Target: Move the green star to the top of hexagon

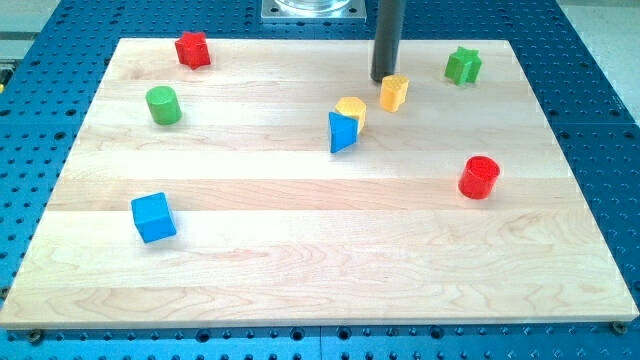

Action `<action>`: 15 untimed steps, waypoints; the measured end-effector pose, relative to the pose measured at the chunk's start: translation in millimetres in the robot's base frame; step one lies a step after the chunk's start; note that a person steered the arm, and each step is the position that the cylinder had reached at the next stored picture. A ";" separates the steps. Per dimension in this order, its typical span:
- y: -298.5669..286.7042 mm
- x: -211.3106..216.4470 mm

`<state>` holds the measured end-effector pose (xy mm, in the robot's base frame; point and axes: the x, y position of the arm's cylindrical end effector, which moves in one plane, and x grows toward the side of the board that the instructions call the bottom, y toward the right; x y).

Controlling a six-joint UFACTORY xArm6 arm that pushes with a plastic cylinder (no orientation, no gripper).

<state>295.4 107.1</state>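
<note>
The green star (pixel 462 66) lies near the view's top right corner of the wooden board (pixel 300 240). A yellow block (pixel 395 92), its shape unclear and possibly a heart, sits to the star's left and slightly lower. My tip (pixel 385 80) is just at that block's upper left, touching or nearly touching it, and well to the left of the green star. A second yellow block (pixel 351 108), the hexagon, lies lower left of the first, touching the blue triangle (pixel 341 132).
A red star (pixel 192 49) lies at the top left and a green cylinder (pixel 162 105) below it. A blue cube (pixel 153 217) sits at the lower left. A red cylinder (pixel 479 177) stands at the right.
</note>
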 end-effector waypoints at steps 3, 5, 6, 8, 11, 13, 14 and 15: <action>113.4 39.6; 100.0 -10.3; 108.6 -12.3; 83.2 -43.0; 11.1 -66.5; -32.2 -65.0; -44.7 7.3; -105.1 32.2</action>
<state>327.6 2.0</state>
